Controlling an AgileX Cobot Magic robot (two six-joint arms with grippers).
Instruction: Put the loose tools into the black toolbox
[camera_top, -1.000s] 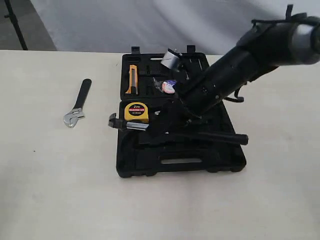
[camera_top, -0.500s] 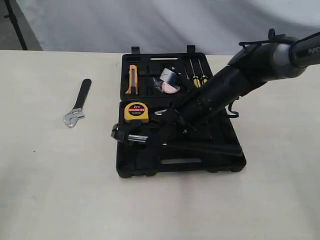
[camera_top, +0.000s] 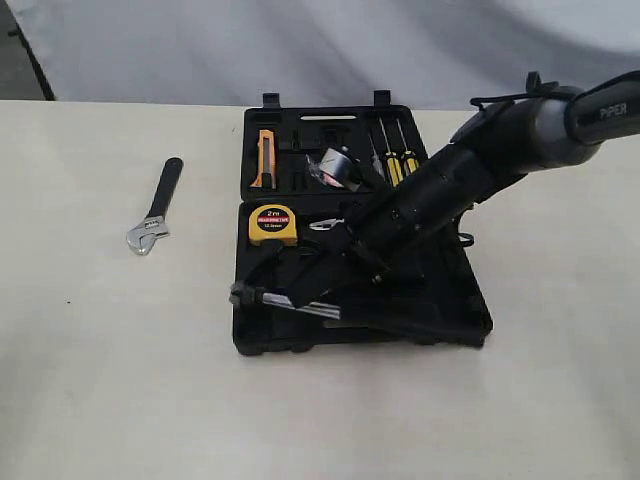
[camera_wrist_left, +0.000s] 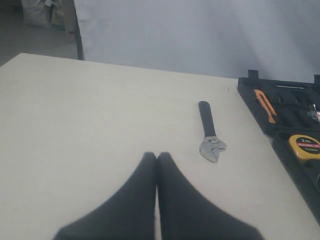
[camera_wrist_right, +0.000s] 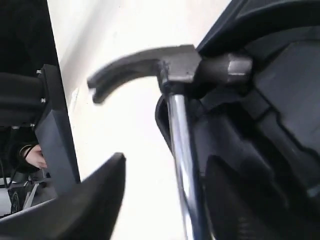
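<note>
Hammer (camera_top: 290, 301) lowered, straddled by right end effector (camera_top: 295, 285)

Black tubular arm (camera_top: 440, 190), grey band (camera_top: 557, 130), looped black cable (camera_top: 505, 98) (white "PIPER" lettering (camera_top: 612, 108)).

Cream table (camera_top: 100, 380), matte top. Directly on it: silver adjustable wrench (camera_top: 155, 210) (black handle pointing toward the far edge), left side; black toolbox (camera_top: 262, 335) lying open, well apart to its right.

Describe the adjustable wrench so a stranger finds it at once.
Start at the black toolbox, open on the pale table. To its left in the exterior view lies the wrench: black handle, silver head, the only tool on the tabletop itself.
</note>
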